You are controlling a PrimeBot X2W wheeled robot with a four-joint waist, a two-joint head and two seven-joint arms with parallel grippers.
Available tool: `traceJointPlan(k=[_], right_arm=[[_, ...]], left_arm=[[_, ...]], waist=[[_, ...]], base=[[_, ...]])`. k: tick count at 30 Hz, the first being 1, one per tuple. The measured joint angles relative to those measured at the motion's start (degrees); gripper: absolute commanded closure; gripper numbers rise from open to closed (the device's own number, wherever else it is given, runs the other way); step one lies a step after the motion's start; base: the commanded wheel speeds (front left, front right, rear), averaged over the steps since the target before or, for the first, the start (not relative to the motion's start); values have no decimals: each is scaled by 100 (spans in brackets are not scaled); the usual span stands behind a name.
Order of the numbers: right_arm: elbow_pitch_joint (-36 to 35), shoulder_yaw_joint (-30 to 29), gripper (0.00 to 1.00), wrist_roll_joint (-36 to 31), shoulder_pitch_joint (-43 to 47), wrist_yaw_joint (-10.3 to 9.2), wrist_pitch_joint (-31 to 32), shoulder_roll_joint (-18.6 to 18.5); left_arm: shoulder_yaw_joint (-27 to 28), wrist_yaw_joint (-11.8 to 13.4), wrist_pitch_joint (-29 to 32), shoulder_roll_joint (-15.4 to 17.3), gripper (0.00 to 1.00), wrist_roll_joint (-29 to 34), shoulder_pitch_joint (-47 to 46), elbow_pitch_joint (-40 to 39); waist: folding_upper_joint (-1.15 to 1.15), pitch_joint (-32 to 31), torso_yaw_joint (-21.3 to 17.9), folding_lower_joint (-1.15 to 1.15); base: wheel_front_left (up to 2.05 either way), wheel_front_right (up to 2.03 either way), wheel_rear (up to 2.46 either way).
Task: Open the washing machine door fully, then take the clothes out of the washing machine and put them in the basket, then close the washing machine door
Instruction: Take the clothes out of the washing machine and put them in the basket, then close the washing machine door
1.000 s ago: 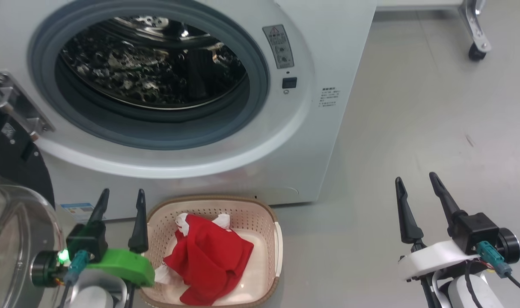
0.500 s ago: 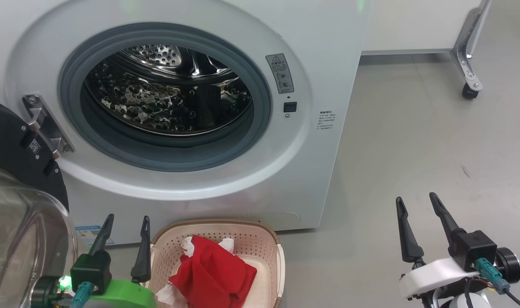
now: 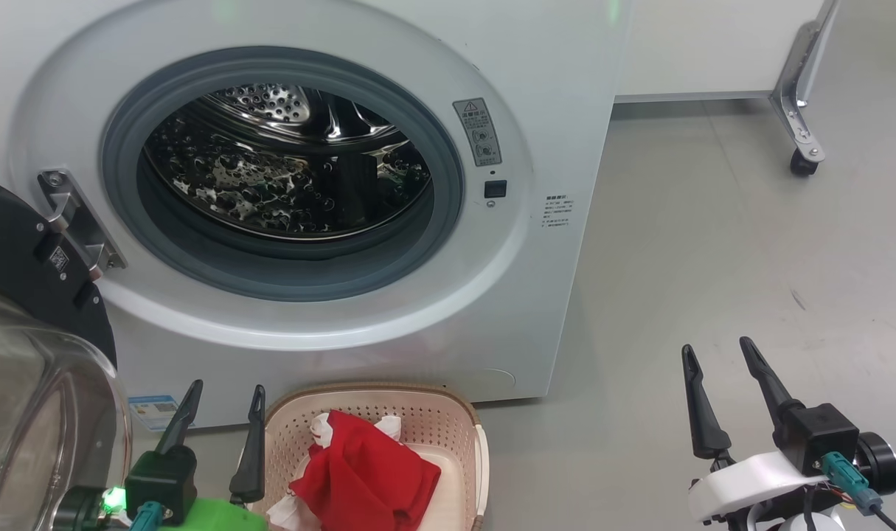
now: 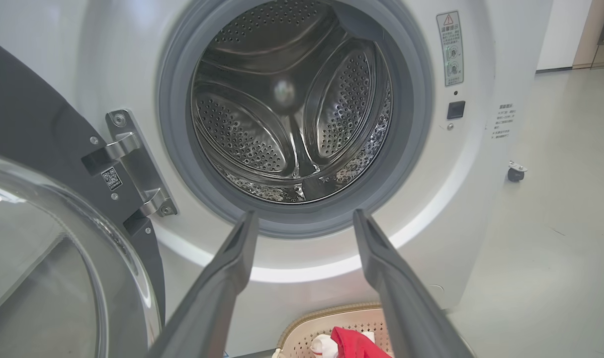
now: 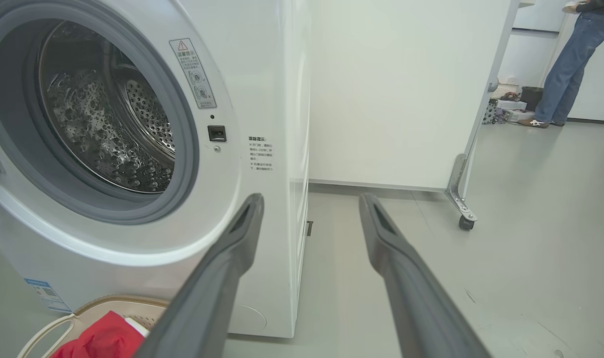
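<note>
The white washing machine (image 3: 558, 96) (image 4: 475, 199) (image 5: 277, 99) stands with its steel drum (image 3: 285, 177) (image 4: 292, 114) bare of clothes. Its door (image 3: 27, 346) (image 4: 43, 238) hangs open at the left on its hinge, black rim and glass bowl facing me. On the floor in front sits the cream basket (image 3: 433, 409) (image 4: 331, 320) (image 5: 103, 304), and the red clothes (image 3: 366, 472) (image 4: 354, 343) (image 5: 100, 340) lie inside it. My left gripper (image 3: 226, 394) (image 4: 304, 219) is open beside the basket's left rim, holding nothing. My right gripper (image 3: 715, 350) (image 5: 311, 201) is open over bare floor to the machine's right.
A white board on a metal leg with a caster (image 3: 801, 162) (image 5: 466, 223) stands behind the machine at the right. A person in jeans (image 5: 565, 64) stands far off at the right. Grey floor (image 3: 750, 243) spreads to the right of the machine.
The head camera has tilted up, so the machine and basket sit lower in the picture. The clothes stay in the basket and both grippers stay open.
</note>
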Motion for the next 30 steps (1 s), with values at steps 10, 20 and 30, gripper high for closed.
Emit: traceJointPlan(k=[10, 20, 30], right_arm=[[-144, -2, 0, -1, 40, -41, 42, -29], [-221, -5, 0, 0, 46, -43, 73, -51], [-278, -23, 0, 0, 51, -86, 116, -53]], left_arm=[[5, 63, 152, 12, 0, 47, 163, -386], [15, 103, 304, 18, 0, 69, 267, -653], [14, 121, 398, 19, 0, 194, 347, -859]], waist=[[0, 67, -9, 0], [0, 86, 0, 0], [0, 102, 21, 0]], base=[[0, 0, 0], [0, 0, 0], [-10, 10, 0]])
